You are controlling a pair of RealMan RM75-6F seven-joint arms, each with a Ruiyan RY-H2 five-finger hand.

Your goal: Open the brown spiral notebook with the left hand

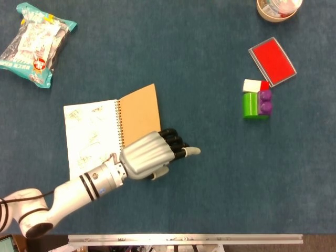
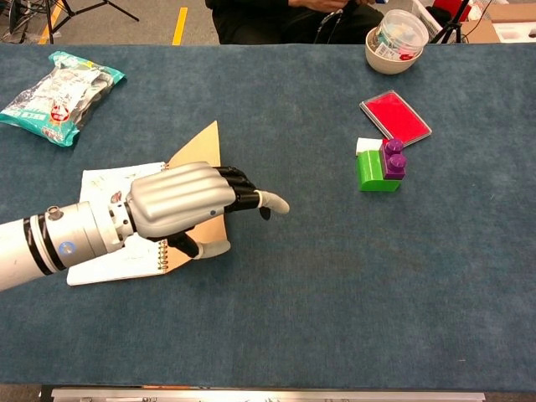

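— Where do we find the brown spiral notebook (image 1: 113,128)?

— Left of centre in the head view, on the blue table (image 1: 199,184). It lies open: the white scribbled page to the left, the brown cover (image 1: 140,111) turned out to the right of the spiral.

— And our left hand (image 1: 149,156)?

— Just below the cover, over its lower right corner. The fingers (image 2: 251,198) reach out toward the right, only loosely bent and a little apart, and we see nothing gripped in them. In the chest view the cover's tip shows above the hand; whether the palm touches the cover, we cannot tell.

— What lies further out?

— A snack packet (image 1: 35,43) at upper left. At upper right, a red pad (image 1: 272,61), with green and purple blocks (image 1: 256,103) just below it, and a bowl (image 2: 394,42) at the top edge.
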